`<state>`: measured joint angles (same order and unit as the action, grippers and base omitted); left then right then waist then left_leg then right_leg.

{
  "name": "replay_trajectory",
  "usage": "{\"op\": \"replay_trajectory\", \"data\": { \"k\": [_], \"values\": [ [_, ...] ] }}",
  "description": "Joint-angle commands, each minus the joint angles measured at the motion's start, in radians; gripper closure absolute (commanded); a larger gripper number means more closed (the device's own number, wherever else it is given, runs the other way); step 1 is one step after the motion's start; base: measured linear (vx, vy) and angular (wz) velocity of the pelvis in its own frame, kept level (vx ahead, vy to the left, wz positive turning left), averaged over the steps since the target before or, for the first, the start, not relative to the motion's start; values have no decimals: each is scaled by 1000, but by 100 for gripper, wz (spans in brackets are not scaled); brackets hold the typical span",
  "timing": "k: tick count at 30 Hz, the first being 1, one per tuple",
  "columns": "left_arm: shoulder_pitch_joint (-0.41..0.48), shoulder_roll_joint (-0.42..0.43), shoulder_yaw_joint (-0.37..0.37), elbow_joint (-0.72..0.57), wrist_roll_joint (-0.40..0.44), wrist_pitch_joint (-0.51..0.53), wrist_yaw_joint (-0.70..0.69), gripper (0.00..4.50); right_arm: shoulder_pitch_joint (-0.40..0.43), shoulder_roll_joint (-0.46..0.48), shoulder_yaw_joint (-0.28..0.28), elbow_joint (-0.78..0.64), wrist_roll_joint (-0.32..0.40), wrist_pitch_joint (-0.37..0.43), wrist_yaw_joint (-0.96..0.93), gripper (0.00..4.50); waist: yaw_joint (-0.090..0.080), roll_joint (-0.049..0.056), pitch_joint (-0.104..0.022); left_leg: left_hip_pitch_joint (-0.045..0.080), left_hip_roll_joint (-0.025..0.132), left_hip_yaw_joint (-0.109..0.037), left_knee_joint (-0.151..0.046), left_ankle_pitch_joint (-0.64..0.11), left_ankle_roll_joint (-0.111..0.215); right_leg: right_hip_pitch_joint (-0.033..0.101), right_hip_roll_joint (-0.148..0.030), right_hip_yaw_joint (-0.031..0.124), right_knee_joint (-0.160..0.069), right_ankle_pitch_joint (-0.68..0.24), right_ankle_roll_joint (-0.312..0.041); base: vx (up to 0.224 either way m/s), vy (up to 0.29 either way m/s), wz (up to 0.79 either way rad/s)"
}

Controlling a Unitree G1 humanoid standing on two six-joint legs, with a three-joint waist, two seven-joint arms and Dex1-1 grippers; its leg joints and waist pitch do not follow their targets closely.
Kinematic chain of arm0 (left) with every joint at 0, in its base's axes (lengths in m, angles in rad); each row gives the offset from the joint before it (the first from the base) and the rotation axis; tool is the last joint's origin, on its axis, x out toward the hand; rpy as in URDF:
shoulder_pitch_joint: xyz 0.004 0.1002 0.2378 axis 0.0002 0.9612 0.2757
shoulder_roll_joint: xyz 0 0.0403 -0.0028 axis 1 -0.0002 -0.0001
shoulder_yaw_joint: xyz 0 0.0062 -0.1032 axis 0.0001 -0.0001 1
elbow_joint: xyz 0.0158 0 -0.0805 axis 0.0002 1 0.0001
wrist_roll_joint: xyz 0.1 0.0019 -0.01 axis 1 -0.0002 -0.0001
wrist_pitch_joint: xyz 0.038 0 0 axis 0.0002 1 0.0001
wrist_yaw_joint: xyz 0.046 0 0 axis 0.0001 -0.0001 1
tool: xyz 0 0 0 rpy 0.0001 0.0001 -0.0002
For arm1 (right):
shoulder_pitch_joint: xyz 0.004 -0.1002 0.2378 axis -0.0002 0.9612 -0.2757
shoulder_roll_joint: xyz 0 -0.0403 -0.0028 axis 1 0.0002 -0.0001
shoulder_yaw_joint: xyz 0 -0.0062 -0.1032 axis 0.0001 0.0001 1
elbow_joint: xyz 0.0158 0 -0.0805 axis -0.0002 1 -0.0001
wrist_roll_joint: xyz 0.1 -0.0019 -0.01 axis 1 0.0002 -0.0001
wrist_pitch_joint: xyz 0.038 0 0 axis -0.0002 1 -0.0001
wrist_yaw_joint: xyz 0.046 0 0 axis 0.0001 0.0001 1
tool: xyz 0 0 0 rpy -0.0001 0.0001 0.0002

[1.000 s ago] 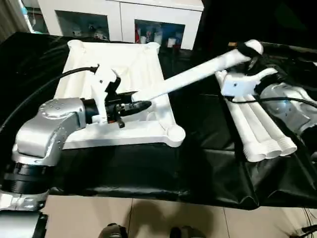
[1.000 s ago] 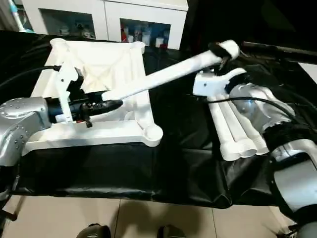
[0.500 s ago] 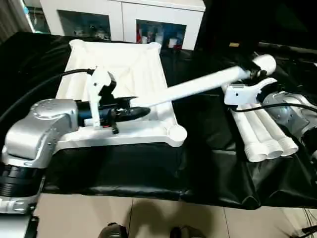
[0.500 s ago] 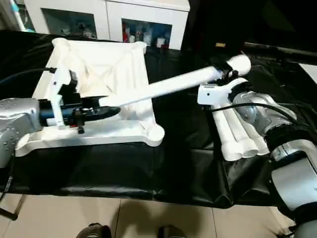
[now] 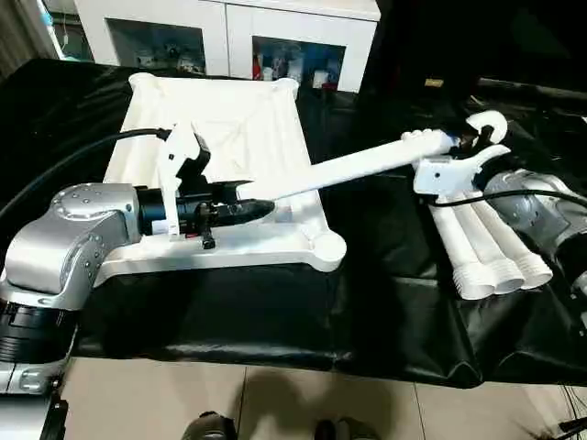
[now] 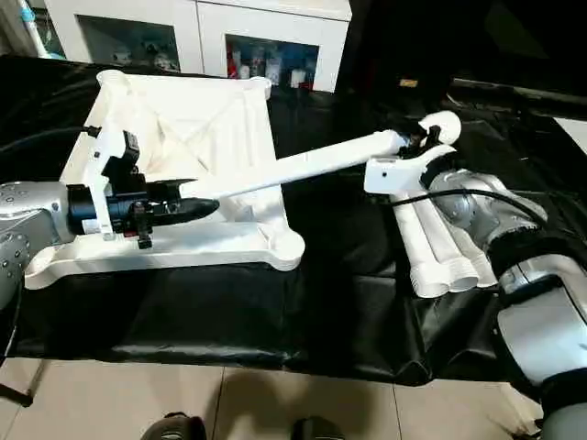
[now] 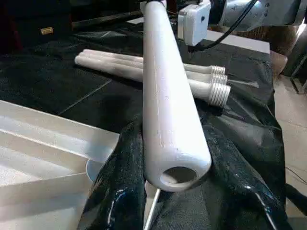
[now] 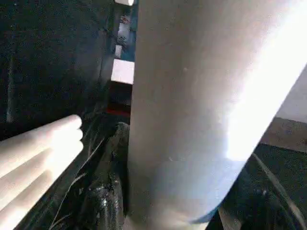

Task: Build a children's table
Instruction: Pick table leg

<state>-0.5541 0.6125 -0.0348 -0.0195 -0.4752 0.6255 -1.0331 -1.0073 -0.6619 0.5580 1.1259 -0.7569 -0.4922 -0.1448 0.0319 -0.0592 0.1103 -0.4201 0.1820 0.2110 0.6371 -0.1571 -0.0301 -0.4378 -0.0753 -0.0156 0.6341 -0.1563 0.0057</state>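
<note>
The children's table top (image 5: 229, 119) lies upside down, ribs up, at the left of a black-covered bench. One long white leg (image 5: 348, 167) slants over its right side. My left gripper (image 5: 252, 209) is shut on the leg's narrow, holed end (image 7: 178, 175), with a black finger (image 7: 120, 191) on each side. My right gripper (image 5: 466, 137) holds the leg's thick far end, and in the right wrist view the leg (image 8: 192, 110) stands between its black fingers (image 8: 112, 172). Three more legs (image 5: 486, 243) lie side by side under my right arm.
A white glass-door cabinet (image 5: 229, 37) stands behind the bench. The black cloth (image 5: 367, 302) hangs over the bench's front edge, with beige floor (image 5: 275, 403) below. A black cable (image 5: 83, 160) runs to my left wrist.
The leg's far end has come down toward the bench with my right gripper, whose fingers have closed in on it. My left gripper still holds the narrow end over the table top.
</note>
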Motion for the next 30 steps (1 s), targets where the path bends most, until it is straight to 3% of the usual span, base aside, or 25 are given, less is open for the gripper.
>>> {"op": "replay_trajectory", "data": {
  "k": [1, 4, 7, 9, 12, 15, 17, 20, 23, 24, 26, 27, 28, 29, 30],
  "values": [
    [-22, 1, 37, 8, -13, -25, 0, 318, -9, -1, 3, 15, -10, -15, -4, 260, -3, 4, -98, 36, 26, -18, -66, -296, -38, 43, -30, 24, -61, -248, -172, 0, 0, 0],
    [-33, -15, 69, 32, -25, -49, 13, 318, -10, 0, 1, 22, -7, -20, -3, 261, -3, 4, -98, 37, 26, -18, -66, -307, -41, 42, -30, 24, -62, -259, -171, 0, 0, 0],
    [-46, -33, 113, 50, -66, -47, 15, 248, -10, 1, -4, 26, -1, -21, 2, 261, -4, 6, -98, 37, 26, -18, -66, -309, -44, 43, -30, 24, -61, -253, -174, 0, 0, 0],
    [-51, -48, 150, 63, -99, -59, 13, 248, -8, 3, -9, 28, 6, -23, 8, 261, -4, 6, -98, 38, 24, -17, -66, -310, -45, 42, -29, 23, -63, -250, -178, 0, 0, 0],
    [-74, -87, 254, 117, -174, -101, 33, 213, -5, 7, -20, 33, 19, -24, 15, 268, -4, 5, -98, 38, 24, -18, -66, -313, -41, 43, -28, 23, -63, -241, -181, 0, 0, 0],
    [-88, -103, 316, 145, -239, -100, 34, 209, -3, 11, -30, 38, 32, -22, 23, 268, -4, 6, -99, 37, 25, -17, -65, -306, -36, 43, -28, 23, -59, -223, -186, 0, 0, 0],
    [-106, -121, 402, 185, -335, -79, 40, 209, 1, 18, -54, 48, 61, -16, 41, 268, -4, 7, -99, 39, 21, -15, -64, -319, -37, 42, -27, 23, -60, -230, -193, 0, 0, 0],
    [-124, -144, 459, 216, -377, -88, 85, 209, 6, 29, -88, 58, 106, -11, 72, 268, -6, 8, -99, 41, 24, -17, -66, -336, -36, 43, -25, 22, -60, -231, -193, 0, 0, 0],
    [-164, -167, 476, 296, -256, -180, 274, 209, 22, 101, -268, 74, 352, 15, 258, 268, -6, 7, -97, 43, 27, -19, -67, -369, -9, 42, -27, 23, -62, -248, -175, 0, 0, 0],
    [-167, -169, 435, 325, -157, -228, 345, 209, 28, 138, -348, 62, 466, 53, 350, 268, -5, 7, -99, 42, 31, -23, -69, -359, -6, 43, -30, 22, -63, -253, -168, 0, 0, 0],
    [-159, -180, 373, 347, -41, -277, 418, 209, 36, 193, -450, 26, 622, 134, 482, 268, -6, 8, -101, 40, 36, -25, -72, -342, 19, 47, -33, 23, -59, -221, -167, 0, 0, 0],
    [-154, -186, 353, 349, -12, -286, 436, 209, 39, 214, -485, 9, 678, 170, 530, 268, -5, 8, -102, 40, 36, -24, -73, -330, 32, 48, -31, 23, -61, -204, -173, 0, 0, 0],
    [-153, -187, 351, 348, -10, -286, 436, 209, 39, 215, -487, 7, 682, 173, 534, 268, 3, 12, -107, 40, 38, -24, -71, -261, 47, 51, -38, 22, -53, -136, -213, 0, 0, 0],
    [-140, -191, 317, 337, 21, -294, 436, 209, 46, 239, -521, -25, 750, 229, 600, 268, 3, 12, -107, 40, 38, -24, -71, -261, 47, 51, -38, 22, -53, -136, -213, 0, 0, 0],
    [-126, -197, 278, 321, 54, -298, 436, 209, 55, 266, -553, -67, 826, 299, 673, 268, 6, 9, -107, 36, 39, -22, -70, -214, 74, 56, -38, 23, -49, -77, -249, 0, 0, 0]
  ]
}}
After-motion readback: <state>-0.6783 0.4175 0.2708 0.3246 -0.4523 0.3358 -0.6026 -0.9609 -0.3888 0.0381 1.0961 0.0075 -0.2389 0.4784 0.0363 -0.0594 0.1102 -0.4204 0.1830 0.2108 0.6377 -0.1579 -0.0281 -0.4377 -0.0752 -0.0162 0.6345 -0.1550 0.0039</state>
